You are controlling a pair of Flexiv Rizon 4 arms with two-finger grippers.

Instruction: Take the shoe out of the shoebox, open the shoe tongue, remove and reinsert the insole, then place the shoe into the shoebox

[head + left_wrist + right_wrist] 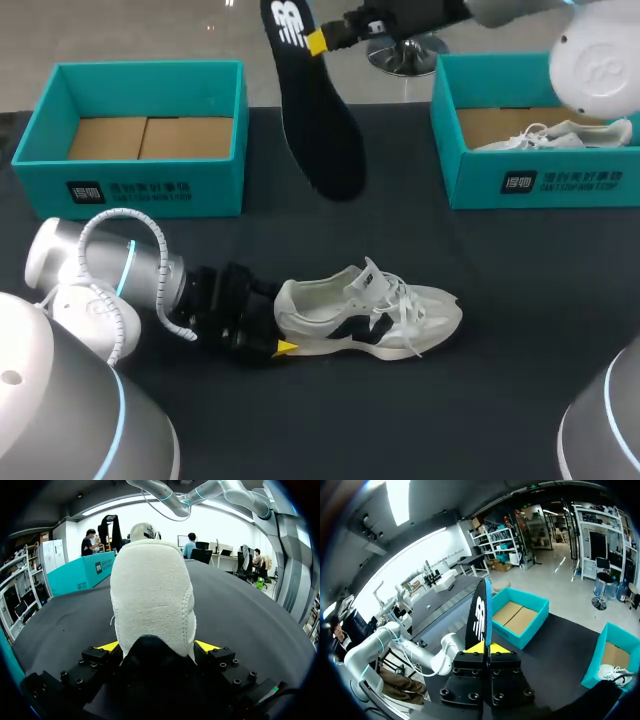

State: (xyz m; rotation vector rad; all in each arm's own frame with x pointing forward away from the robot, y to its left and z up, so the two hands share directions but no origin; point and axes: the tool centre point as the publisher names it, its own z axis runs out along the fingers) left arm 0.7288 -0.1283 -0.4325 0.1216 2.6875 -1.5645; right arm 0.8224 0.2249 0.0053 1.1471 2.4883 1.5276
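A white shoe with a dark side patch lies on its sole on the black table, toe to the right. My left gripper is shut on its heel. In the left wrist view the padded heel fills the space between the two yellow fingertips, which press on it from both sides. High over the back of the table my right gripper is shut on the black insole, which hangs down from it. In the right wrist view the insole stands edge-on between the closed yellow tips of the gripper.
A teal shoebox with a cardboard floor stands at the back left. A second teal shoebox at the back right holds another white shoe. My right arm's white body hangs over that box.
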